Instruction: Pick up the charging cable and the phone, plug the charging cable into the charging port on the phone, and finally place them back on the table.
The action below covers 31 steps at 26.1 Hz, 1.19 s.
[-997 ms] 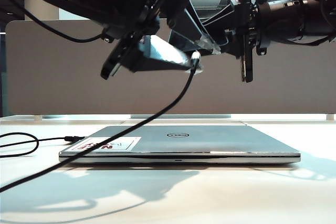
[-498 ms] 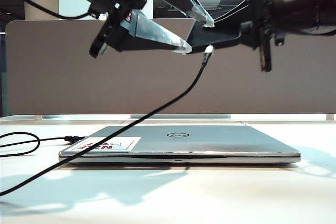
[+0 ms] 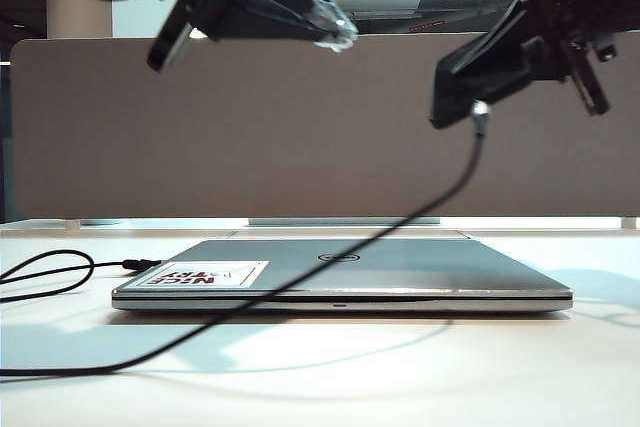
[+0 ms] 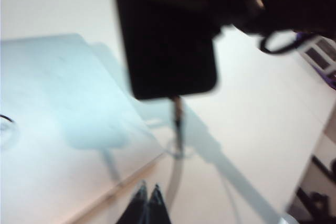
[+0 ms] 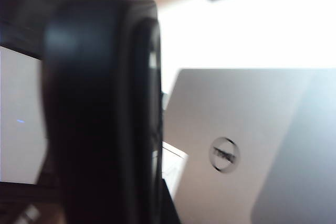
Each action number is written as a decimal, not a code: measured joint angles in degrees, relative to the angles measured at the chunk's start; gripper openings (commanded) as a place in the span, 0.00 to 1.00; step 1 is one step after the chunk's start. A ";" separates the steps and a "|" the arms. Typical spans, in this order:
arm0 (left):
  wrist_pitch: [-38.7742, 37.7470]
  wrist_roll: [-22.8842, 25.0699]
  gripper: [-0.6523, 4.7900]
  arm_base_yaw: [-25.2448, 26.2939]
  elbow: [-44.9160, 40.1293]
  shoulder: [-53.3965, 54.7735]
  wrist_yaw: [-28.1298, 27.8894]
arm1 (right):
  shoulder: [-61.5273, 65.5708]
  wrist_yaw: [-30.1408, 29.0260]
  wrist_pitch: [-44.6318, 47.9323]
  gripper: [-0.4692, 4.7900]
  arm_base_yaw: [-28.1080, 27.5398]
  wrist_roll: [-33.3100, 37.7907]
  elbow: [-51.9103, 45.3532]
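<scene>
Closed, empty fingers of left gripper (image 3: 335,32), upper centre; right gripper (image 3: 560,37), upper right, clamps phone (image 3: 480,72); charging cable (image 3: 400,222) plugged beneath phone, hanging past laptop (image 3: 340,272) onto table (image 3: 400,367).

You have the laptop (image 3: 340,275) flat on the table (image 3: 400,377), divider panel (image 3: 300,137) behind; the phone (image 3: 495,72) hangs above right, the charging cable (image 3: 400,227) plugged beneath.

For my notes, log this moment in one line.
black charging cable: plugged into glossy black phone | right gripper: shut on phone, aloft | left gripper: shut, empty
</scene>
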 measured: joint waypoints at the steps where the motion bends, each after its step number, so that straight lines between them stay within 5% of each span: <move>1: -1.20 0.63 0.11 0.85 0.98 -0.02 0.00 | 0.04 0.24 -3.21 0.08 -0.46 -2.27 1.05; 13: -14.23 4.26 0.11 9.49 12.24 -0.11 -0.04 | 1.44 7.48 -31.12 0.08 -10.01 -20.98 6.47; 20: -17.59 9.31 0.11 9.66 13.44 -0.11 -0.02 | 6.58 8.11 -33.79 0.08 -10.19 -24.41 6.62; 31: -21.11 10.32 0.11 10.43 14.03 -0.11 -0.04 | 20.68 12.28 -41.29 0.08 -10.19 -31.80 16.24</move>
